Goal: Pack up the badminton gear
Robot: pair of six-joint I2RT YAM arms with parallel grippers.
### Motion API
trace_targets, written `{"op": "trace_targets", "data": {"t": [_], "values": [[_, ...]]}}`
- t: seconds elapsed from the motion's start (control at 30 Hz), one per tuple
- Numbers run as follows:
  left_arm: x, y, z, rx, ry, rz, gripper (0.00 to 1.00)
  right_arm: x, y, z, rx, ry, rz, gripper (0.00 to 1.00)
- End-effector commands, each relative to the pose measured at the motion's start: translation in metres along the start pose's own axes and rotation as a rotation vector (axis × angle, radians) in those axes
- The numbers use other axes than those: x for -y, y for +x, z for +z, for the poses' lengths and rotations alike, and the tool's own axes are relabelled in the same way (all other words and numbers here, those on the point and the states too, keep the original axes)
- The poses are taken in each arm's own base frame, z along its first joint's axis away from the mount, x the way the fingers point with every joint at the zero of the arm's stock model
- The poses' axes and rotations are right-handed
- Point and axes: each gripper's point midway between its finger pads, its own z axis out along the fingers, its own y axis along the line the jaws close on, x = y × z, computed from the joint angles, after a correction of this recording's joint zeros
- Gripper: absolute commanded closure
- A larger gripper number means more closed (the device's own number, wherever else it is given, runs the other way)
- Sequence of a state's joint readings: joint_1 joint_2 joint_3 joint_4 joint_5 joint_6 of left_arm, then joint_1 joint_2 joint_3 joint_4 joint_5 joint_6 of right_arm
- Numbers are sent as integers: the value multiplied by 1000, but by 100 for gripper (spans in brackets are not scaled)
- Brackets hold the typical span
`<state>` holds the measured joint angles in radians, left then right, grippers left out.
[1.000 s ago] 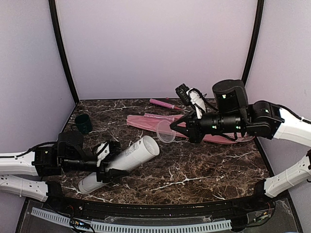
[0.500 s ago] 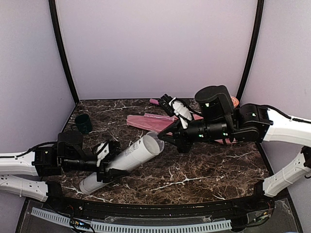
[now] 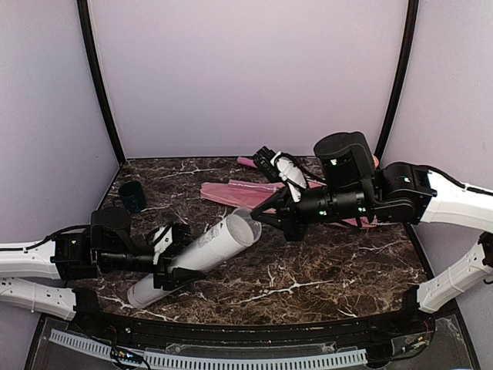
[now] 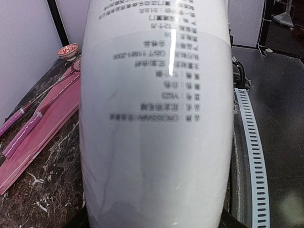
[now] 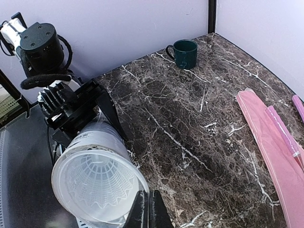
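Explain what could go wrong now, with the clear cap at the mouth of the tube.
1. The right gripper pinches the clear cap only at its rim, so the cap may tilt and jam instead of seating.
2. The left gripper holds the tube tilted, mouth raised; a push could slide it back in the grip.

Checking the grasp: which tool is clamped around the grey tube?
The left tool, around the tube; the right tool only pinches the clear cap at its mouth.

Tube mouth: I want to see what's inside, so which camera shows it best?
Right wrist: it looks straight into the tube, showing a shuttlecock inside. Top external sees the mouth obliquely; left wrist shows just the printed side.
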<state>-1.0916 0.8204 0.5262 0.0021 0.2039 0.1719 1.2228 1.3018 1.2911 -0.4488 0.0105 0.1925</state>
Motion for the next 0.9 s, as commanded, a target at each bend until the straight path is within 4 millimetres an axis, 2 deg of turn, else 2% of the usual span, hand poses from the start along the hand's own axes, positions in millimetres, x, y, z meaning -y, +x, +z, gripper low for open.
{"op": "trace_targets", "data": {"t": [0.0,0.17,0.47,0.67,0.87], "values": [[4,-6,0,37,19,-1,54,-2,-13,-13,58,-40,3,100],[4,-6,-1,39,19,-1,54,0,-16,-16,72,-59,18,100],[4,-5,-1,38,18,-2,54,-7,-6,-1,22,-95,11,100],[4,-6,-1,40,19,-2,54,-4,-4,2,12,-76,6,100],[4,-6,-1,40,20,-1,54,-11,-4,4,8,-116,0,100]]}}
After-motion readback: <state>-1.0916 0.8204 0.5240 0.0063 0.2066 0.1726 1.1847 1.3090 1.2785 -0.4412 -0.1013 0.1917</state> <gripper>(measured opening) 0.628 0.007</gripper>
